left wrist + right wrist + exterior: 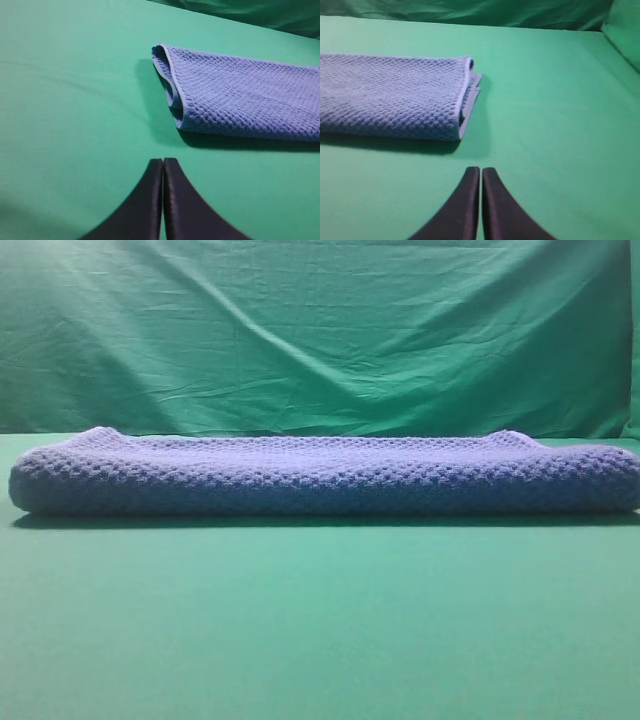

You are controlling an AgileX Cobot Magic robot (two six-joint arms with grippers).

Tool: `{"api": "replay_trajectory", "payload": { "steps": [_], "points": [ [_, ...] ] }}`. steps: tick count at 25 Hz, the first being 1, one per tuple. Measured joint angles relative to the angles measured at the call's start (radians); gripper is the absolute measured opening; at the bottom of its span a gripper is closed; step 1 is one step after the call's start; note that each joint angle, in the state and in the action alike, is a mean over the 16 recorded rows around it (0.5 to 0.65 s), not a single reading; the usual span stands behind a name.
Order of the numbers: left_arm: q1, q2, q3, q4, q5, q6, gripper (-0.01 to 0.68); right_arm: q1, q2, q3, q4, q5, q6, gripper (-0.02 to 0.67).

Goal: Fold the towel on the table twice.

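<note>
The blue-grey waffle-weave towel lies folded into a long thick band across the green table. Its left end shows in the left wrist view, its right end in the right wrist view, with stacked layers and a pale hem. My left gripper is shut and empty, above bare table a little in front of the towel's left end. My right gripper is shut and empty, in front of the towel's right end. Neither gripper shows in the exterior view.
A wrinkled green backdrop cloth hangs behind the table. A raised green edge stands at the far right of the right wrist view. Bare green table lies in front of the towel.
</note>
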Motion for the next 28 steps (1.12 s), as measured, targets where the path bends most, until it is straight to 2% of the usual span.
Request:
{"api": "replay_trajectory", "payload": {
  "steps": [8, 28],
  "points": [
    [0.046, 0.000, 0.000, 0.000, 0.000, -0.002, 0.000, -0.068, 0.000, 0.000, 0.000, 0.000, 0.000, 0.000],
    [0.053, 0.000, 0.000, 0.000, 0.000, -0.003, 0.000, -0.076, 0.000, 0.000, 0.000, 0.000, 0.000, 0.000]
  ]
}}
